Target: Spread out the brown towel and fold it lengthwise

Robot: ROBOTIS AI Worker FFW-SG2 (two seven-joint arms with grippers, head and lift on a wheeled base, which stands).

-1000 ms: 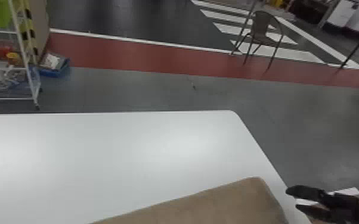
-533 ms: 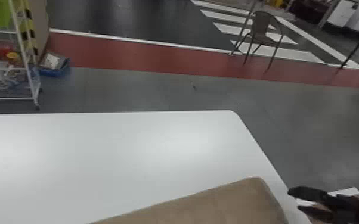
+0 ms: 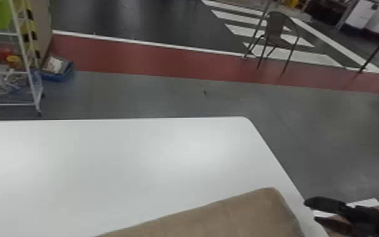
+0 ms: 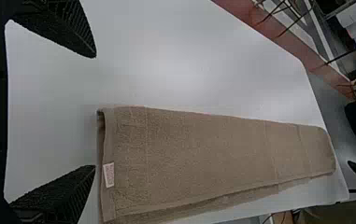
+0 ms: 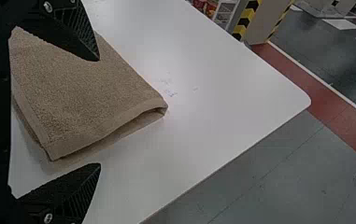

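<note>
Towel (image 3: 245, 217), brown, nubby terry crossed by flat woven bands, lies folded as a long, layered strip on the smooth, white, round-cornered table (image 3: 135, 164); a small, pale rectangular label (image 4: 109, 174) marks one end. Left gripper (image 4: 95, 111): tapered, ribbed black fingers stand wide apart. Right gripper (image 3: 311, 211), at the table's right side: matching fingers, likewise parted.
</note>
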